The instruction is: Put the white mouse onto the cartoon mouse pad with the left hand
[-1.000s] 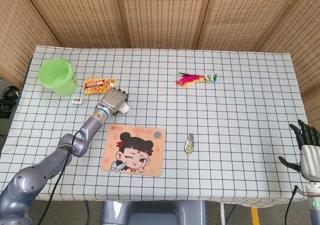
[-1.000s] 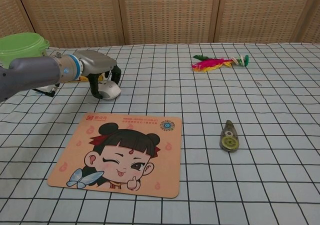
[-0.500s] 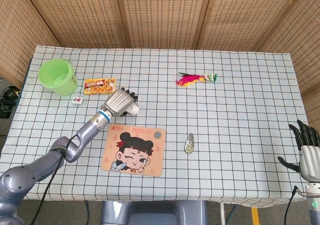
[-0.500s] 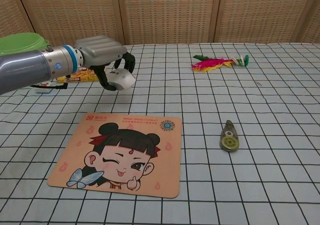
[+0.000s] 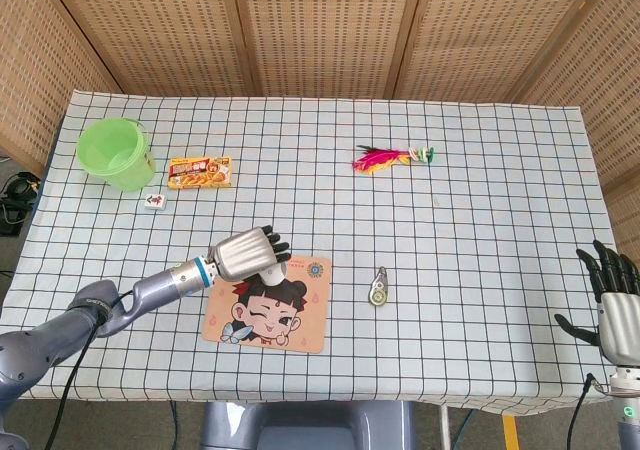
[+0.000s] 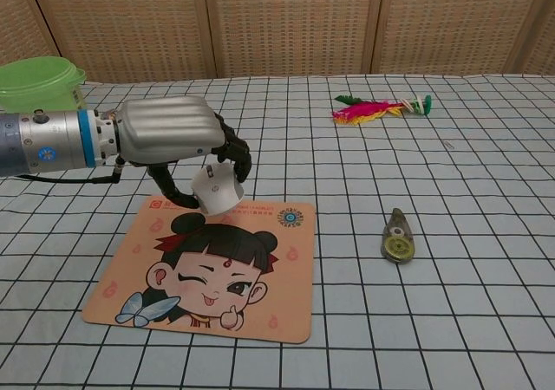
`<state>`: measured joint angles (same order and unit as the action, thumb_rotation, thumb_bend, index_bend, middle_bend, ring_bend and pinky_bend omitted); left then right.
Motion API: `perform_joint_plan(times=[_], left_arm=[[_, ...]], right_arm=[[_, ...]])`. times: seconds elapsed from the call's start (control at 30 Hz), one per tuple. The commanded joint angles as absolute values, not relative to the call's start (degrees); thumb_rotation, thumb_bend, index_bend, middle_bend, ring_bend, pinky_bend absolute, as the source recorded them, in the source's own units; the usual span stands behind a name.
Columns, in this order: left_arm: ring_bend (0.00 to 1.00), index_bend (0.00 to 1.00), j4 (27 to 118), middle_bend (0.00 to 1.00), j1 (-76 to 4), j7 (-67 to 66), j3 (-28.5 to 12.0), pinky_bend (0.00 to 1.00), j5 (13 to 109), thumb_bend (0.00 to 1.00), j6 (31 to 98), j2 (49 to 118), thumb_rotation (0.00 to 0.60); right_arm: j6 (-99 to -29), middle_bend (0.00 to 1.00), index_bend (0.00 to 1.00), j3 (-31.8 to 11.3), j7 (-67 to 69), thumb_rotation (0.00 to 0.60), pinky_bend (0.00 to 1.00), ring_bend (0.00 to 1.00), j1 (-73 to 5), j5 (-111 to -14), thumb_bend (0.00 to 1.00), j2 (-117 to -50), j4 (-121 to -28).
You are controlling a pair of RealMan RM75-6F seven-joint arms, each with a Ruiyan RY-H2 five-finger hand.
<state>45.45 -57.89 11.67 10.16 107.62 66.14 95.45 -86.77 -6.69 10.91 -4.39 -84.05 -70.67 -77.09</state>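
The mouse (image 6: 215, 191), judged light, rigid and smooth-shelled, is gripped at its sides by the left hand (image 6: 169, 139) above the pad (image 6: 173, 299); the right hand (image 5: 616, 305) is held open.

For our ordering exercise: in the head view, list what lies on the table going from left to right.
Green bucket → mahjong tile → snack packet → cartoon mouse pad → correction tape → feather shuttlecock.

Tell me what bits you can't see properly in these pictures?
- White mouse: head view shows only a sliver; the silver left hand covers it.
- Right hand: absent from chest view; head view cuts off its arm at the edge.
- Small white tile: markings too tiny in head view.
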Motion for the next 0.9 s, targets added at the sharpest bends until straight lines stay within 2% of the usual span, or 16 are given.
perform_joint_plan(times=[0.03,0.2,0.3,0.6,0.9], left_arm=[[0.40,0.68,40.68,0.44,-57.59,13.16,13.70,0.44,113.47,0.49,73.00,97.15,0.600],[0.40,0.69,34.32,0.44,-56.85,17.05,15.65,0.44,116.73,0.49,80.08,99.80,0.600],[0.40,0.69,31.25,0.44,-56.57,17.93,16.84,0.44,118.10,0.48,82.07,100.81,0.600],[0.40,0.69,24.98,0.44,-55.53,18.99,20.14,0.44,120.40,0.48,83.58,102.77,0.600],[0.39,0.68,21.74,0.42,-55.12,19.46,20.81,0.43,119.92,0.48,84.00,104.18,0.600]], right_arm=[[-87.09,0.00,0.14,-6.65,10.71,0.600,0.00,0.00,-4.39,-84.38,0.07,-70.67,-77.18],[-87.32,0.00,0.15,-6.81,11.01,0.600,0.00,0.00,-4.26,-84.21,0.08,-70.54,-77.24],[-87.36,0.00,0.15,-6.86,11.12,0.600,0.00,0.00,-4.23,-84.15,0.08,-70.52,-77.16],[-87.54,0.00,0.15,-6.79,10.99,0.600,0.00,0.00,-4.16,-84.31,0.07,-70.51,-77.23],[-87.80,0.00,0.15,-6.68,10.59,0.600,0.00,0.00,-4.15,-84.68,0.08,-70.66,-77.39]])
